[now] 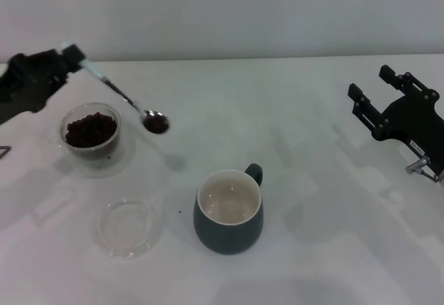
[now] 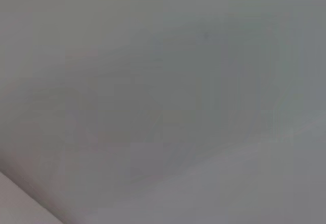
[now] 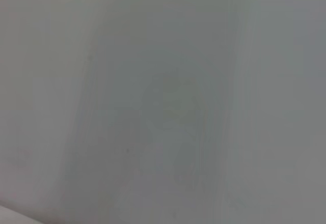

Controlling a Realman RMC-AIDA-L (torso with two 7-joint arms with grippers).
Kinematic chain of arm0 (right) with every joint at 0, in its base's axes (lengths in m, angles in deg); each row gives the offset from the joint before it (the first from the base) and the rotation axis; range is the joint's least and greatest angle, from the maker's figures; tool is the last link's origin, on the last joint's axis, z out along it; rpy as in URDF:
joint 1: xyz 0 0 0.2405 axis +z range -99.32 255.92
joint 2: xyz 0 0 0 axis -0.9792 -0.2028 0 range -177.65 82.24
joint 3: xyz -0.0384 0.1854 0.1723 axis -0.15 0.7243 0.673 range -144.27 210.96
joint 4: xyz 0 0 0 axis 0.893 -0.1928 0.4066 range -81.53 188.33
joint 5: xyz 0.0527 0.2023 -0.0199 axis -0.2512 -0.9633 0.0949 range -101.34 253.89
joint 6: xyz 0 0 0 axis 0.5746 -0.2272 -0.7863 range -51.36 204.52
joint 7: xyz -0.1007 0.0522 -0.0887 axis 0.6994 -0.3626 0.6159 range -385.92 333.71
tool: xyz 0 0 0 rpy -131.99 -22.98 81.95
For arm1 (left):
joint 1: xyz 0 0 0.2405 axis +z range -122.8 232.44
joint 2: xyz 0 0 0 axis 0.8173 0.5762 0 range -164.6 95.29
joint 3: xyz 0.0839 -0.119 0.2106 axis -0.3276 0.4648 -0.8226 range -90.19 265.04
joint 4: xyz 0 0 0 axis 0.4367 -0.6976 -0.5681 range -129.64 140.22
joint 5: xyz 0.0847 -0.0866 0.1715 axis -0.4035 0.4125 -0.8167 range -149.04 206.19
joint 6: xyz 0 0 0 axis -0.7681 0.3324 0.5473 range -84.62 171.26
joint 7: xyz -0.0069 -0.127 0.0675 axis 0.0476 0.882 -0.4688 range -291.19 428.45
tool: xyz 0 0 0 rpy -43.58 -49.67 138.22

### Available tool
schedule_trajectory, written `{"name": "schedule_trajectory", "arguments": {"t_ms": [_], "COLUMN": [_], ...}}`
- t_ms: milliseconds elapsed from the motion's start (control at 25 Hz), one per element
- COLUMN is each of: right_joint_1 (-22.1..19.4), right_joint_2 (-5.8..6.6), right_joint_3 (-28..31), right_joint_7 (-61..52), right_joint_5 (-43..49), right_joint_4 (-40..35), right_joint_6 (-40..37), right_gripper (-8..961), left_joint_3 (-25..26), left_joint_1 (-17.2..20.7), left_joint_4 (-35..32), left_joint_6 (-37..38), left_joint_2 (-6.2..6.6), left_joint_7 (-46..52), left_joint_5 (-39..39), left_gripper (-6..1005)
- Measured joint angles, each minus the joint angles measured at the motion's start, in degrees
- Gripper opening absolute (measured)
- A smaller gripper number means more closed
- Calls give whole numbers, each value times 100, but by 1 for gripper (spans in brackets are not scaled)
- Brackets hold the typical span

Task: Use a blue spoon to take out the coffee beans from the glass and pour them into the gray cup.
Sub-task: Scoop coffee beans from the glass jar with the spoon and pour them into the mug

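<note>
In the head view, your left gripper [image 1: 61, 66] holds tight the blue spoon [image 1: 121, 97] near the desk's [image 1: 298, 111] far left corner. Its scoop of coffee beans [image 1: 91, 129] has left the glass [image 1: 91, 133]. The one gray cup [image 1: 228, 211], mid-desk, has no beans yet. Your right gripper [image 1: 378, 97] waits open. Both wrist views show nothing.

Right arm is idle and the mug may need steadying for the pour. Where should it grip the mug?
Grip the mug by its loop handle, which sticks out on the far side, angled toward the open right gripper. Come from the right and behind, keeping clear of the mug's open mouth.
</note>
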Motion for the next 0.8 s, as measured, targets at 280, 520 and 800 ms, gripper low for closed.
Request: {"name": "schedule_trajectory", "arguments": {"t_ms": [280,520,800], "right_joint_1": [-23,-68,-115], "right_joint_2": [2,8,7], "right_joint_3": [39,43,23], "right_joint_7": [31,85,91], "right_joint_5": [-11,-36,-47], "right_joint_4": [43,62,64], "right_joint_6": [-42,-53,-68], "right_gripper": [634,634,634], "left_joint_3": [-4,-9,-9], "left_joint_1": [-277,-413,-522], "left_joint_4": [-28,-30,-37], "left_joint_6": [79,123,55], "left_joint_2": [-127,-200,-228], "left_joint_7": [160,174,73], "left_joint_5": [-561,-869,-1110], "left_gripper": [127,127,128]}}
